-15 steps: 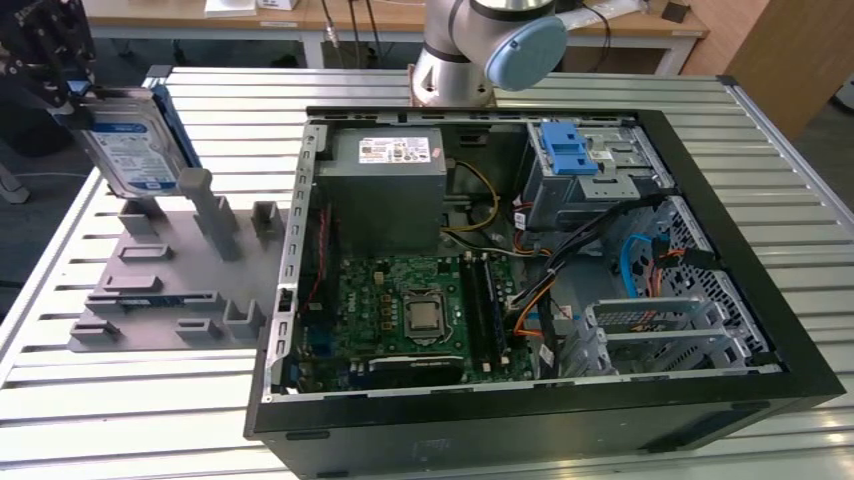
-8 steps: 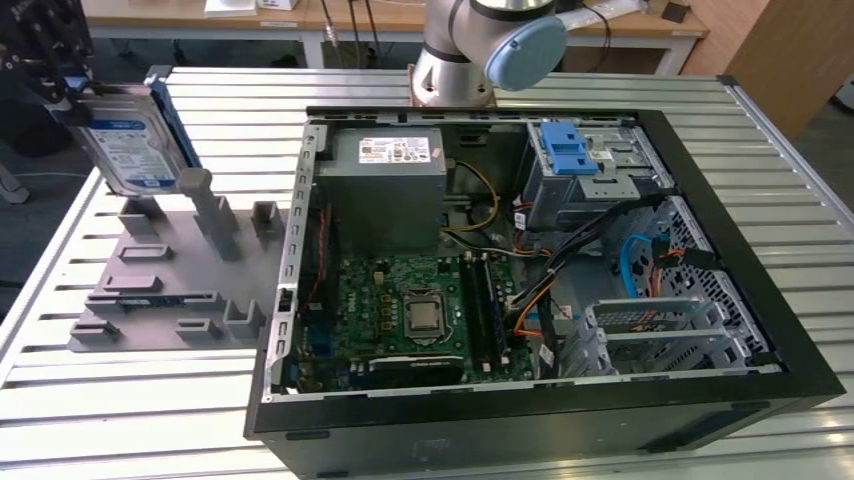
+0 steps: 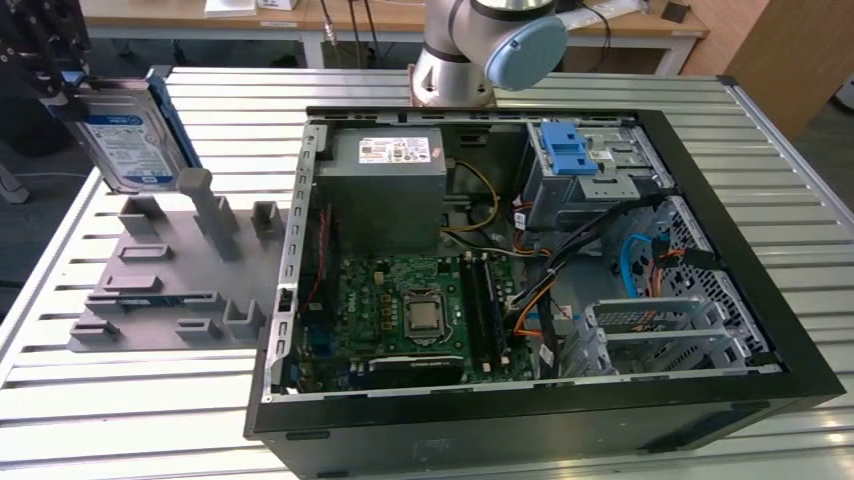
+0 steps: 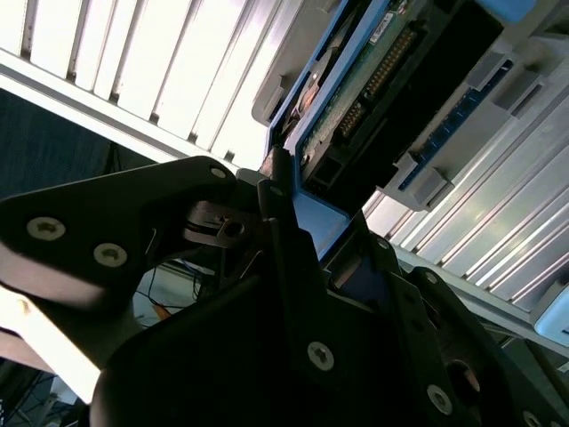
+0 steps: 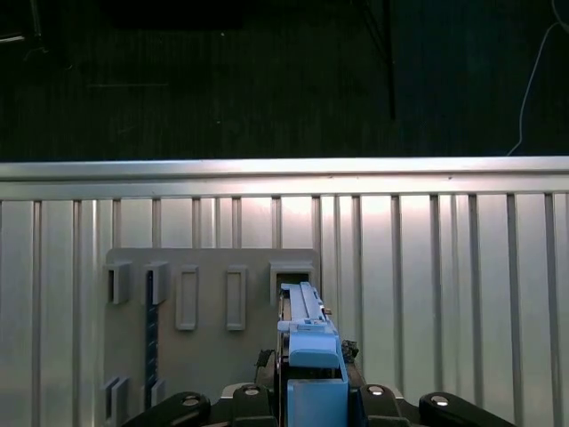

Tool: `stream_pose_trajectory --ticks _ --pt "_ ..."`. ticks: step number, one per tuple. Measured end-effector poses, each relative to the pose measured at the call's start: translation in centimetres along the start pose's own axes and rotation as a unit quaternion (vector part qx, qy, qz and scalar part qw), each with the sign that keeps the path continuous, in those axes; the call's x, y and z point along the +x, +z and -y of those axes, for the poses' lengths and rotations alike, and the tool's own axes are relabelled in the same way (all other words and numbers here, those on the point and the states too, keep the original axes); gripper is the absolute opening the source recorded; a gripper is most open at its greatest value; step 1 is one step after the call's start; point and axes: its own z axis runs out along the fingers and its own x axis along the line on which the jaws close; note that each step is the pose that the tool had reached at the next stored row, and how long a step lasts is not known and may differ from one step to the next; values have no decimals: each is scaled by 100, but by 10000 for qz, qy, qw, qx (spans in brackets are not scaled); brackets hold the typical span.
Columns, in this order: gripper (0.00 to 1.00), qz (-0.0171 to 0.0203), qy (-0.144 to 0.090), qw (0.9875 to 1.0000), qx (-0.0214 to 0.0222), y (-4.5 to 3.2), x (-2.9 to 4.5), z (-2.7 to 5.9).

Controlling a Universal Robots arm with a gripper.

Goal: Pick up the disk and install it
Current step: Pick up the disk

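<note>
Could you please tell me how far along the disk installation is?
Picked up: the pincer is shut on the flat silver-grey hard disk with blue plastic rails, holding it on edge above the grey plastic slotted fixture. Left: installing; the disk is well outside the open black computer case, on the exterior view's left.

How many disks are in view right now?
1. The disk is clamped upright in the gripper, near the grey fixture at the exterior view's left. Another may sit hidden inside the cage.
</note>
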Motion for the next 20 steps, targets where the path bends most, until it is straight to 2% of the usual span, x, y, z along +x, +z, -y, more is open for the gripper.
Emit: stream_pose_trajectory --ticks 20 --pt "36 0 0 10000 0 -190 -4 -5"
